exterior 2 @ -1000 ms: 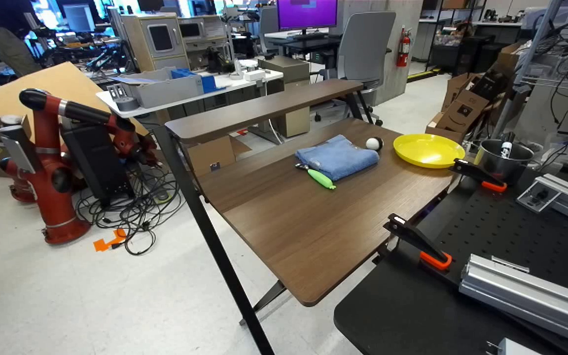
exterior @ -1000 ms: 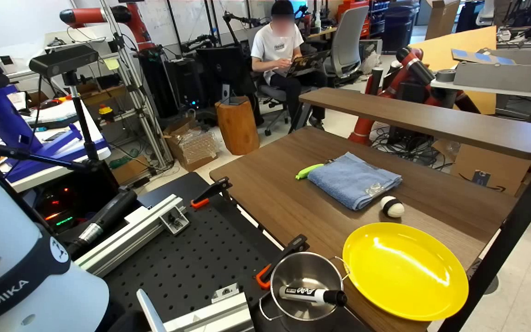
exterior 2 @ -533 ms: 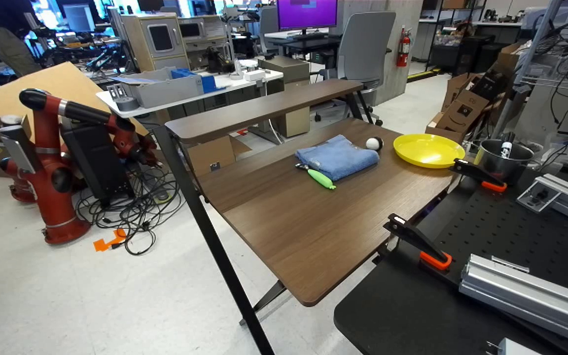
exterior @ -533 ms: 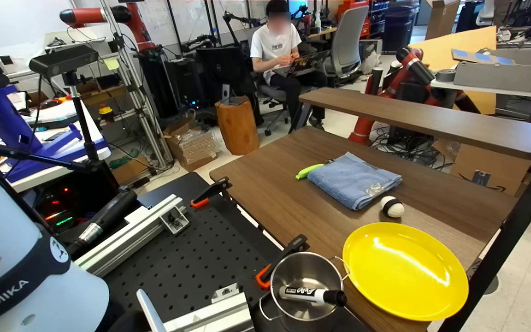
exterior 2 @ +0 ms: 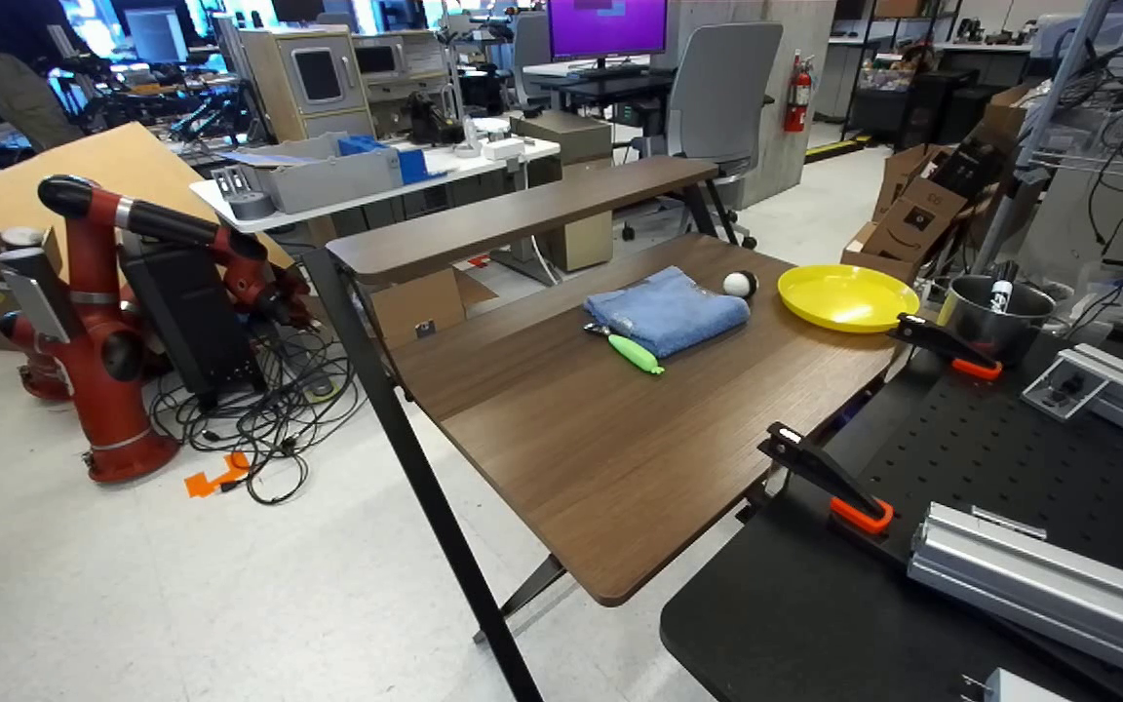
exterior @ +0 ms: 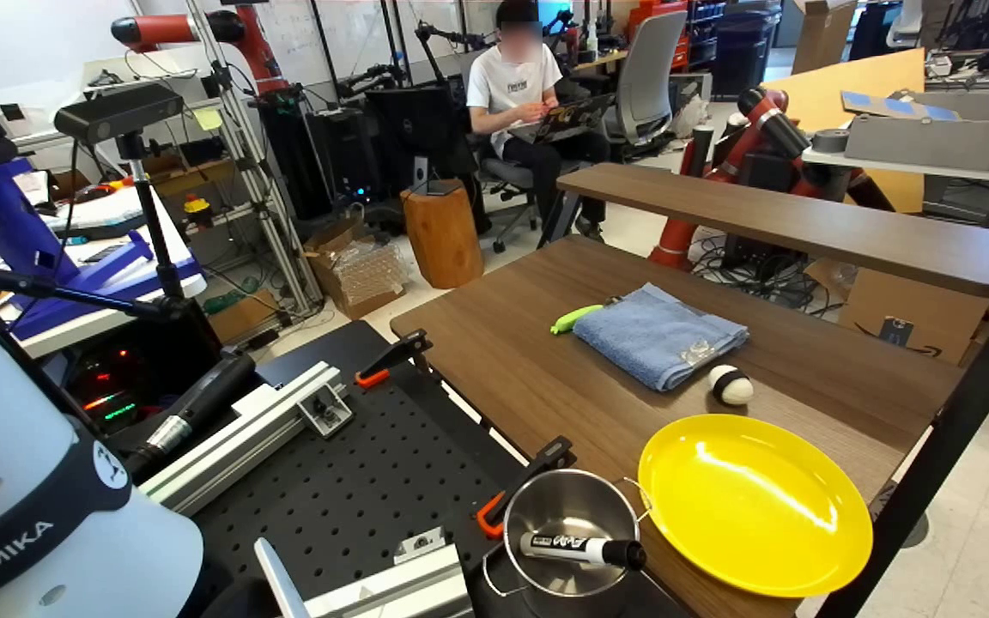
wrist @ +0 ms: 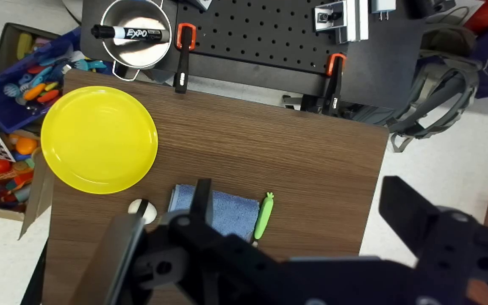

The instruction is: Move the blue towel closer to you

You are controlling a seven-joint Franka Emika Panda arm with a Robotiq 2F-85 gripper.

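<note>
The blue towel (exterior: pixel 653 335) lies folded on the brown table. It also shows in an exterior view (exterior 2: pixel 674 314) and in the wrist view (wrist: pixel 234 211), where my gripper's left finger and linkage hide part of it. A bright green handled tool (exterior 2: pixel 635 354) lies against its edge. My gripper (wrist: pixel 298 190) shows only in the wrist view. Its fingers are wide apart with nothing between them, high above the table. The left finger overlaps the towel in that view and the right finger overlaps the floor past the table edge. The gripper is out of both exterior views.
A black-and-white ball (exterior: pixel 731 385) lies beside the towel. A big yellow plate (exterior: pixel 756 506) stands near it. A steel pot (exterior: pixel 572 489) with a marker stands on the black perforated board. Clamps (exterior 2: pixel 820 473) stick up at the table edge. A raised shelf (exterior 2: pixel 522 210) runs along the far side.
</note>
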